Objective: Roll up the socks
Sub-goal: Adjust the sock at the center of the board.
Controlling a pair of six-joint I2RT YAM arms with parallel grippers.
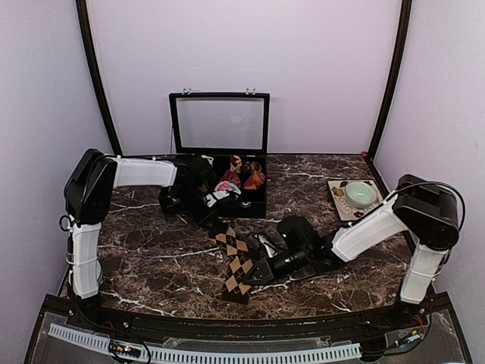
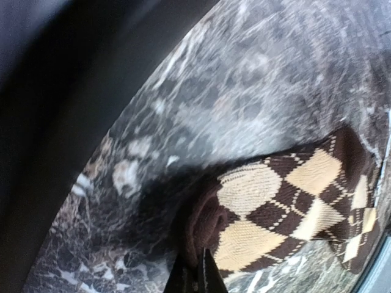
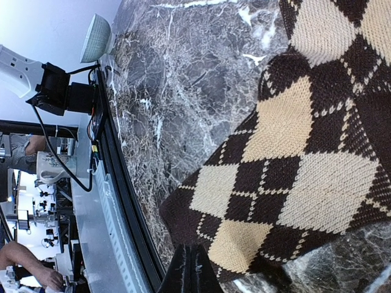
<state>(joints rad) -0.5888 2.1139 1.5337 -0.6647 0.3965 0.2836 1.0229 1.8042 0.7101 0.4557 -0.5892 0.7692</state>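
The left gripper [image 2: 195,276] pinches the curled end of the diamond sock [image 2: 275,207] — likely to roll it; the right gripper [image 3: 191,265], fingers pressed together, seems to pin the edge at its tips.

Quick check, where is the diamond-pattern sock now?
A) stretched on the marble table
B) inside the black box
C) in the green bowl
A: the diamond-pattern sock lies stretched on the marble table, in front of the open black box.
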